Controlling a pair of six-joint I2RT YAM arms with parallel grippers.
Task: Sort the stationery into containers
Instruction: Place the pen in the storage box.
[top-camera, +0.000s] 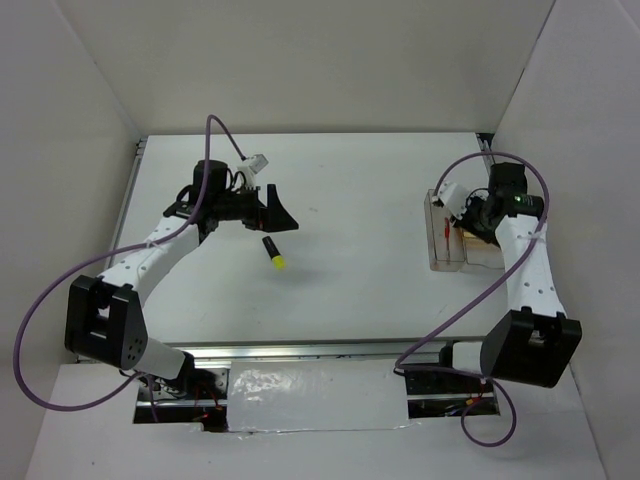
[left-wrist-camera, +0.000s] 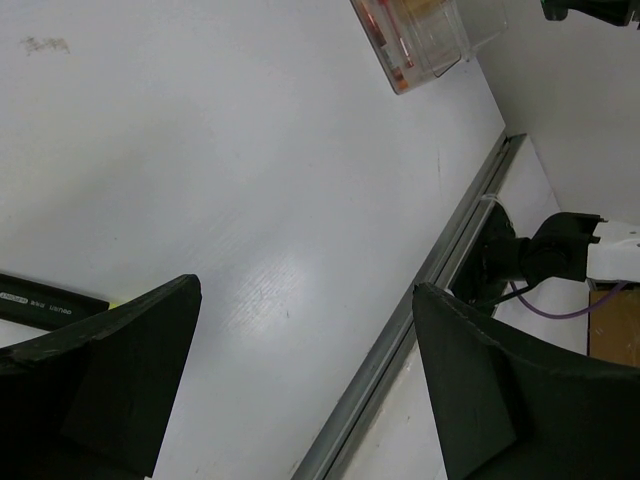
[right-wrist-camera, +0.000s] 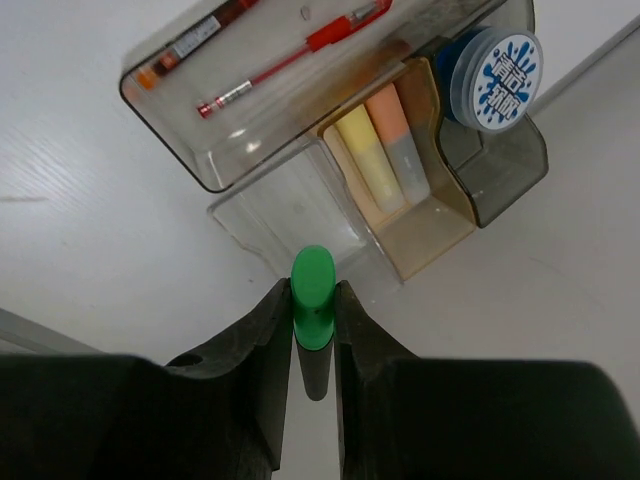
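Left pincer (top-camera: 276, 212) hangs spread near the yellow highlighter (top-camera: 273, 253), arm stretched forward. Right pincer (right-wrist-camera: 312, 292), wrist bent down over the organiser (right-wrist-camera: 262, 198), pinches a green highlighter (right-wrist-camera: 313, 280). The tub (right-wrist-camera: 503, 68) label is unreadable.

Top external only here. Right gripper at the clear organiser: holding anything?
Observer: Yes, the right gripper is shut on a green-capped black highlighter, cap sticking out past the tips.
Operator: What's in the organiser?
Observer: A thin red pen lies in the long compartment of the smoky clear plastic organiser.
Operator: Left gripper?
Observer: The left gripper is open wide, with only bare table between its sides.
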